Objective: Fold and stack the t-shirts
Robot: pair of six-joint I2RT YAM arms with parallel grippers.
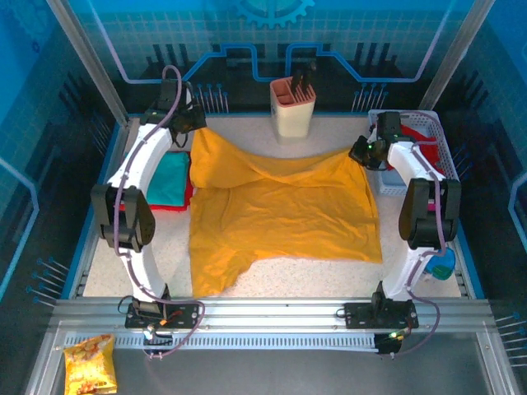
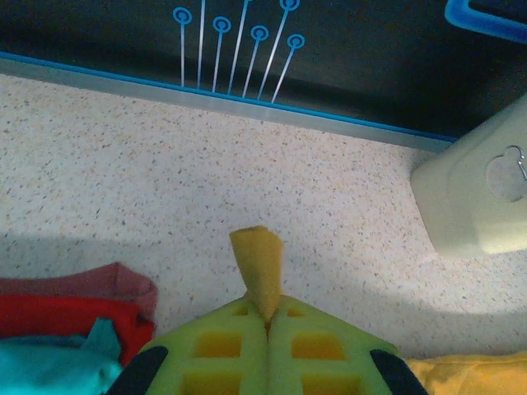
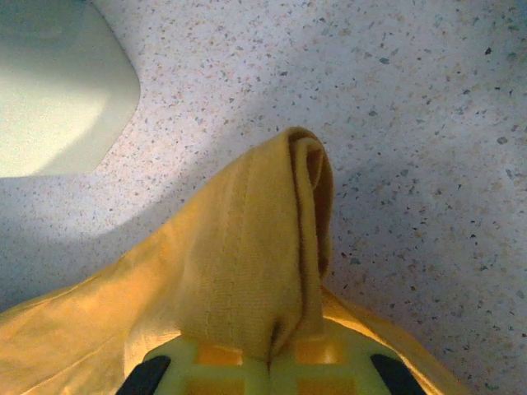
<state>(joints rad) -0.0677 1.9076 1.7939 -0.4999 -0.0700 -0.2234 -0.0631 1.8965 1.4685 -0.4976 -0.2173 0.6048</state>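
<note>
A large mustard-yellow t-shirt point(image 1: 280, 214) is spread over the middle of the table, its far edge lifted at both corners. My left gripper point(image 1: 191, 123) is shut on the far left corner, and a small tip of yellow cloth point(image 2: 258, 267) sticks out past its closed jaws. At the far right, my right gripper point(image 1: 365, 152) is shut on a thick fold of the same yellow cloth point(image 3: 247, 255). Left of the shirt a folded teal t-shirt point(image 1: 169, 179) point(image 2: 49, 374) lies on a red one point(image 1: 188, 196) point(image 2: 66, 309).
A cream holder point(image 1: 292, 105) point(image 2: 478, 193) point(image 3: 53, 90) with dark utensils stands at the back middle. At the far right sits a white basket point(image 1: 445, 148) with red cloth in it. A yellow-orange snack bag point(image 1: 89, 362) lies on the front rail.
</note>
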